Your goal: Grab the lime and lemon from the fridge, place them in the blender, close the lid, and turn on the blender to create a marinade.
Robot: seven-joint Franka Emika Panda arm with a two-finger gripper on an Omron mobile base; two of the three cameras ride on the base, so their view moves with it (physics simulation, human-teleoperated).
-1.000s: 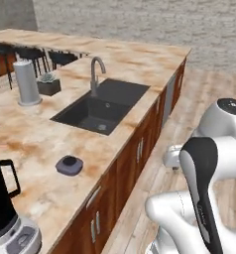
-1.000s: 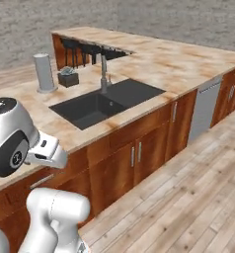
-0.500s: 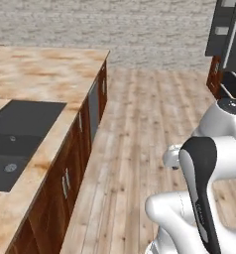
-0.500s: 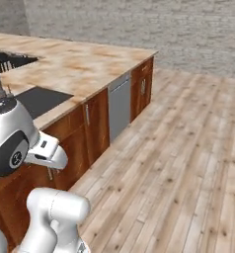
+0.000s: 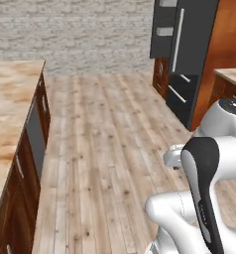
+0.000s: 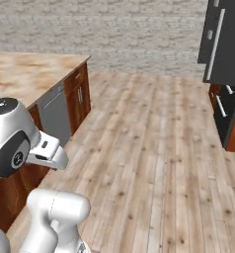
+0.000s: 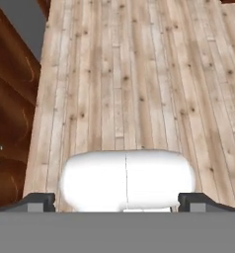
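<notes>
**Fridge open, gripper apart over bare floor**

The fridge (image 5: 187, 37), dark grey with a long white handle (image 5: 178, 40), stands open at the far end of the wooden floor (image 5: 105, 129); its contents cannot be seen and no writing is legible. Well short of the fridge, the gripper (image 7: 117, 200) hangs with its fingertips (image 7: 38, 201) wide apart, holding nothing, beside the counter (image 6: 30, 74) and its brown cabinets (image 7: 11, 99).

Dark grey fridge (image 5: 189, 34), white handle (image 5: 178, 32), marbled tan counter (image 6: 25, 74).
</notes>
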